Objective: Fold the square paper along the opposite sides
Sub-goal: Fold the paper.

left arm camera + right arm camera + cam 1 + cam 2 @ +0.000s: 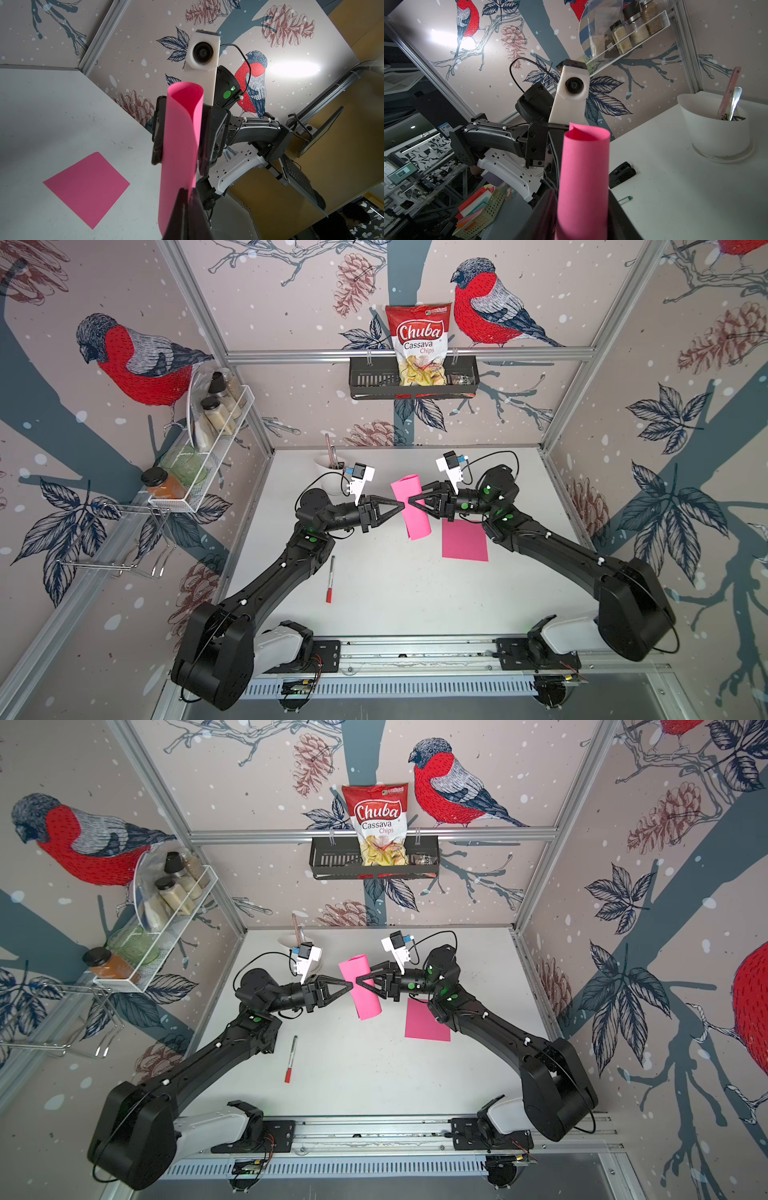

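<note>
Paper: the pink square paper is off the worktop, hanging in the air between my two arms. It is bent round into an open, tube-like loop, standing roughly on end in both wrist views.
Left end effector: the left end effector is closed tight on the paper at the side facing it. From the left wrist view I judge it is pinching the two opposite sides laid together, though the dark fingers hide the exact overlap.
Right end effector: the right end effector has its jaws part-way apart, one on each side of the rounded back of the loop. They look to be touching it, so I take this as a light hold on the curl.
Done so far: as I read it, the opposite sides have been brought to meet, so the bending is finished.
Left to do: I see no crease. The bend is round and open at the top, so it needs pressing flat, on the worktop or between the jaws, then releasing.
Other sheet: a second pink sheet lies flat on the worktop just beside the right arm, unfolded.
Nearby: a red marker lies well apart from the paper, toward the left arm.
</note>
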